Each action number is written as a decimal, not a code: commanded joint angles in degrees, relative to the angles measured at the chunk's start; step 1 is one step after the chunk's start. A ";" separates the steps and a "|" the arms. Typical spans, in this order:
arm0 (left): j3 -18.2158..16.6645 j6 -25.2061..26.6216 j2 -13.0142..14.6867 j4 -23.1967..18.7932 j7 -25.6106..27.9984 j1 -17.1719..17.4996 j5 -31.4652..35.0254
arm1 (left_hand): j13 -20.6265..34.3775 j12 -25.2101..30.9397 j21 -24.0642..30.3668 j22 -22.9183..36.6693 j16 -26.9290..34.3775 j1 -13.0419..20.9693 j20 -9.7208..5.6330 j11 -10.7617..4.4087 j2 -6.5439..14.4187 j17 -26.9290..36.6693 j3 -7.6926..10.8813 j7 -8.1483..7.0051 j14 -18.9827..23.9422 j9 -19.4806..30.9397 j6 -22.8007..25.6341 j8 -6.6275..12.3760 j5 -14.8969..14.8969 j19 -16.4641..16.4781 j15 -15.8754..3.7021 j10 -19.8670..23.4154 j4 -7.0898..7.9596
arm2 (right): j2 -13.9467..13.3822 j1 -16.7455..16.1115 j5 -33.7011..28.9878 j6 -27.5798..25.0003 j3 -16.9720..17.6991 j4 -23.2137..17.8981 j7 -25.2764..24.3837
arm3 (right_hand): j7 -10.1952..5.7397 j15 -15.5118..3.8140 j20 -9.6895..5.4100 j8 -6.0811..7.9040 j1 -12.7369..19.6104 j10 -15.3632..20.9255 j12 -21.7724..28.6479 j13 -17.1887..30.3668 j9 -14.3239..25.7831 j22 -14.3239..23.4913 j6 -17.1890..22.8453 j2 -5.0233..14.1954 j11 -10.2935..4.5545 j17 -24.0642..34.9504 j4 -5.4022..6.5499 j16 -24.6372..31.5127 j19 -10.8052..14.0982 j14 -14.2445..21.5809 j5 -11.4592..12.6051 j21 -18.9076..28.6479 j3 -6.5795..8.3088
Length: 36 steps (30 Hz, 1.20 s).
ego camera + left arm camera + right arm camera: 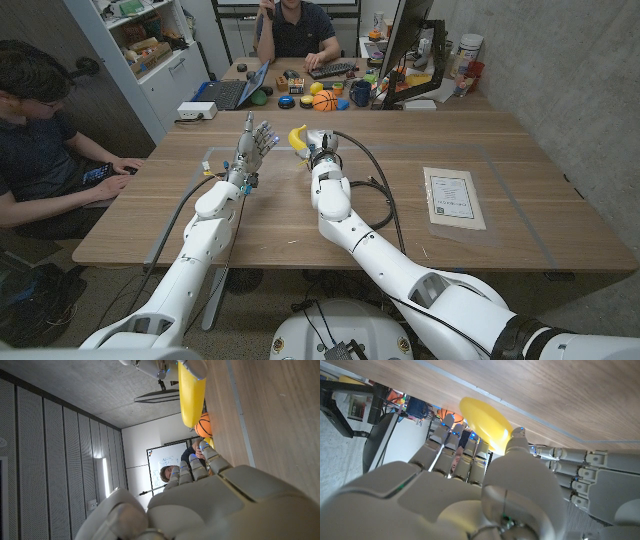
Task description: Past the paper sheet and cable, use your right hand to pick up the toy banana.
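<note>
The yellow toy banana [298,137] is at the far middle of the wooden table [500,140], and my right hand [323,146] grips it between thumb and fingertips. In the right wrist view the banana [485,421] sticks out past my right hand [470,485], close to the tabletop; I cannot tell if it touches. My left hand [256,143] stands raised just left of it, fingers spread, holding nothing. In the left wrist view the banana [191,395] hangs beyond my left hand [215,505]. The paper sheet [453,196] lies to the right, and the black cable [378,180] loops beside my right forearm.
Beyond the banana lie a toy basketball [325,100], a blue mug [360,93], a laptop [235,92], a keyboard [331,70] and a monitor [405,40]. One person [40,140] sits at the left edge and another [295,30] at the far side.
</note>
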 commanded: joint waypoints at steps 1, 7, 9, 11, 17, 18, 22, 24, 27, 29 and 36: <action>-0.35 -0.01 0.24 -0.65 0.04 0.57 -0.16 | 0.15 0.37 0.22 0.12 0.38 0.66 0.21 0.06 -0.10 0.16 -0.17 -0.10 0.47 0.10 0.16 0.35 -0.16 0.55 0.20 0.27 -0.23 | -0.63 1.21 -1.07 -0.12 0.57 -1.48 -0.10 | -7.62 -8.95 0.10 -0.18 1.32 -0.04 -0.23 0.13 0.21 0.10 8.10 0.72 -0.05 0.20 0.85 -0.22 -0.18 0.05 0.36 0.36 1.09; -0.37 0.04 0.29 -0.57 -0.16 0.54 -0.28 | 0.15 0.38 0.23 0.12 0.37 0.70 0.19 0.00 -0.07 0.16 -0.17 -0.09 0.43 0.10 0.15 0.35 -0.19 0.58 0.17 0.30 -0.25 | -0.91 1.76 -1.45 -0.32 0.91 -2.20 -0.25 | -7.59 -9.02 0.09 -0.23 1.42 -0.10 -0.39 0.13 0.19 0.12 8.06 0.72 -0.29 0.21 0.92 -0.27 -0.23 -0.01 0.36 0.40 1.21; -0.34 0.12 0.28 -0.56 -0.01 0.50 -0.18 | 0.15 0.39 0.23 0.12 0.37 0.72 0.22 -0.01 -0.05 0.16 -0.17 -0.09 0.45 0.10 0.16 0.35 -0.20 0.60 0.20 0.33 -0.25 | -0.95 2.02 -1.68 -0.48 0.96 -2.27 -0.24 | -7.62 -9.02 0.08 -0.25 1.45 -0.01 -0.40 0.13 0.19 0.12 8.06 0.72 -0.09 0.22 0.95 -0.27 -0.24 0.02 0.36 0.41 1.24; -0.36 -0.22 0.26 -0.23 -0.46 0.37 -0.36 | 0.15 0.39 0.23 0.12 0.37 0.73 0.25 0.04 -0.05 0.16 -0.17 -0.08 0.44 0.10 0.16 0.35 -0.21 0.59 0.22 0.31 -0.26 | -1.15 2.26 -1.87 -0.52 1.07 -2.41 -0.17 | -7.60 -9.02 0.02 -0.26 1.47 0.00 -0.43 0.14 0.18 0.13 8.06 0.71 -0.15 0.22 0.97 -0.27 -0.25 0.03 0.35 0.43 1.27; -0.42 -0.04 0.34 -0.25 -0.33 0.34 -0.33 | 0.15 0.38 0.22 0.12 0.37 0.76 0.29 0.00 -0.03 0.16 -0.18 -0.09 0.44 0.10 0.16 0.35 -0.23 0.59 0.24 0.31 -0.27 | -1.44 2.78 -2.31 -1.06 1.53 -3.02 -0.13 | -7.76 -9.07 -0.04 -0.24 1.60 0.11 -0.52 0.14 0.17 0.14 8.21 0.71 -0.17 0.22 1.02 -0.30 -0.31 0.01 0.35 0.46 1.40; -0.38 0.31 0.40 -0.52 0.10 0.42 -0.11 | 0.15 0.38 0.24 0.12 0.36 0.77 0.31 0.04 -0.03 0.16 -0.18 -0.09 0.43 0.10 0.18 0.35 -0.24 0.63 0.26 0.31 -0.27 | -1.52 2.84 -2.44 -1.13 1.55 -3.19 -0.07 | -7.81 -9.07 -0.04 -0.26 1.62 0.12 -0.53 0.14 0.17 0.14 8.17 0.70 -0.18 0.23 1.02 -0.31 -0.32 0.00 0.35 0.46 1.41; -0.41 -0.10 0.36 -0.17 -0.46 0.30 -0.35 | 0.15 0.37 0.24 0.12 0.35 0.80 0.34 -0.02 0.00 0.16 -0.18 -0.10 0.40 0.11 0.15 0.34 -0.26 0.64 0.19 0.31 -0.28 | -2.15 2.91 -3.14 -1.58 1.72 -4.33 0.61 | -7.84 -9.08 -0.05 -0.29 1.72 0.01 -0.69 0.14 0.17 0.15 8.17 0.65 -0.31 0.23 1.06 -0.33 -0.35 -0.02 0.35 0.50 1.50; -0.41 0.04 0.35 -0.28 -0.25 0.33 -0.28 | 0.15 0.37 0.23 0.12 0.35 0.81 0.36 0.00 0.01 0.16 -0.18 -0.09 0.40 0.11 0.14 0.34 -0.27 0.63 0.20 0.30 -0.28 | -2.35 2.90 -3.34 -1.67 1.77 -4.64 0.88 | -7.85 -9.08 -0.06 -0.28 1.75 0.11 -0.70 0.14 0.16 0.15 8.23 0.64 -0.40 0.23 1.08 -0.34 -0.39 -0.02 0.35 0.50 1.54; -0.41 -0.18 0.36 -0.06 -0.59 0.25 -0.39 | 0.15 0.37 0.22 0.13 0.35 0.84 0.37 0.03 0.03 0.17 -0.18 -0.09 0.41 0.11 0.16 0.34 -0.29 0.62 0.19 0.30 -0.29 | -2.91 2.66 -3.71 -1.96 2.04 -5.71 1.28 | -7.85 -9.07 -0.11 -0.32 1.79 0.17 -0.73 0.15 0.16 0.16 8.17 0.62 -0.33 0.24 1.11 -0.34 -0.41 0.01 0.35 0.52 1.58; -0.31 0.22 0.37 -0.17 -0.20 0.15 -0.19 | 0.15 0.35 0.22 0.13 0.35 0.85 0.40 0.02 0.04 0.17 -0.18 -0.05 0.41 0.11 0.17 0.35 -0.30 0.62 0.22 0.26 -0.29 | -3.50 2.36 -4.15 -2.27 2.25 -6.85 1.70 | -7.86 -9.08 -0.11 -0.32 1.85 0.02 -0.87 0.15 0.16 0.17 8.21 0.60 -0.10 0.24 1.14 -0.34 -0.42 0.02 0.35 0.55 1.64; -0.03 0.32 0.29 0.49 -0.36 -0.51 -0.03 | 0.15 0.34 0.23 0.13 0.36 0.88 0.39 0.04 0.07 0.17 -0.20 -0.08 0.42 0.11 0.18 0.35 -0.34 0.64 0.22 0.25 -0.30 | -5.37 0.82 -4.69 -2.15 2.99 -11.11 1.49 | -7.89 -9.08 -0.12 -0.31 1.94 0.16 -0.96 0.16 0.15 0.18 8.35 0.55 -0.29 0.25 1.22 -0.39 -0.54 -0.07 0.34 0.57 1.75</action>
